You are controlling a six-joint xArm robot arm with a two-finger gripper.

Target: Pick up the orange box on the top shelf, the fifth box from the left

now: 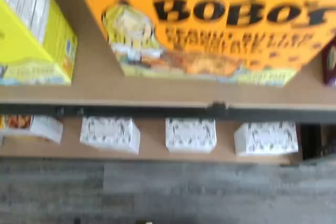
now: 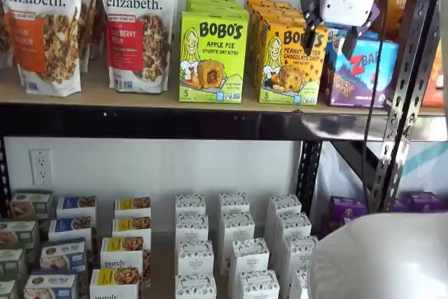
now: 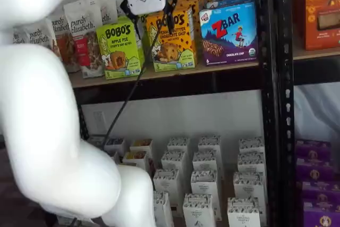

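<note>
The orange box [image 1: 210, 30] is a yellow-orange Bobo's peanut butter chocolate chip carton standing at the front of the top shelf [image 1: 157, 90]. It fills much of the wrist view. In both shelf views it [image 2: 287, 68] [image 3: 170, 46] stands between a lime-green Bobo's box [image 2: 212, 57] and a blue ZBar box [image 2: 364, 68] on the wooden board [image 2: 140, 96] [image 3: 159, 73]. My gripper [image 2: 329, 26] [image 3: 151, 11] hangs in front of the orange box's upper part. Its black fingers stand apart on either side of the white body, holding nothing.
Granola bags [image 2: 133, 26] stand at the shelf's left. Black perforated uprights [image 2: 406, 89] [image 3: 273, 78] rise close to the right of the ZBar box [image 3: 229, 35]. Small white boxes [image 1: 190, 135] [image 2: 231, 243] fill the lower level. My white arm [image 3: 42, 131] blocks the left foreground.
</note>
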